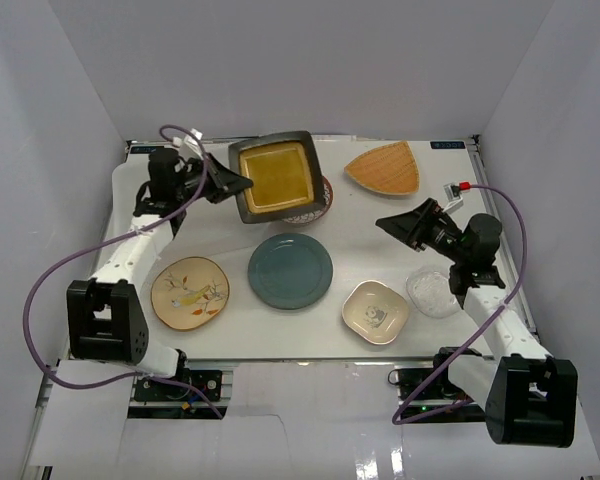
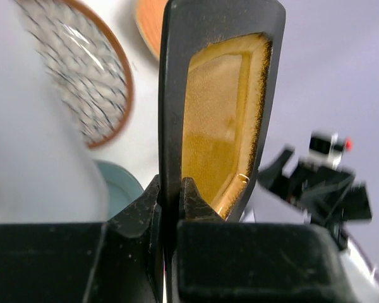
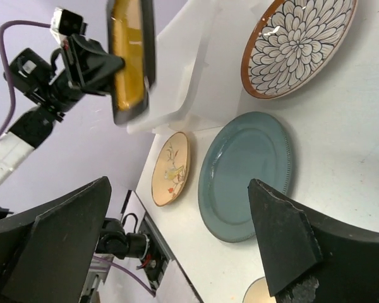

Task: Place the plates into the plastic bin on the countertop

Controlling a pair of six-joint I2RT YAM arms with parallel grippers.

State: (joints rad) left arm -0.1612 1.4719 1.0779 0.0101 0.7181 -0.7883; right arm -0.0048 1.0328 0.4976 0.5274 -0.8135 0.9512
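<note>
Fingers of left arm (image 2: 192, 199) clamp the black square plate (image 1: 277, 177) by its edge, raised off the surface (image 1: 350, 240) at 12 o'clock; right fingers (image 3: 284, 243) spread wide, empty, hovering at 3 o'clock.

The left arm (image 1: 120, 262) and right arm (image 1: 500, 325) share white tubular links and blocky black joint housings. A purple cable (image 1: 26, 315) loops along each, red-tipped at the right wrist.
</note>
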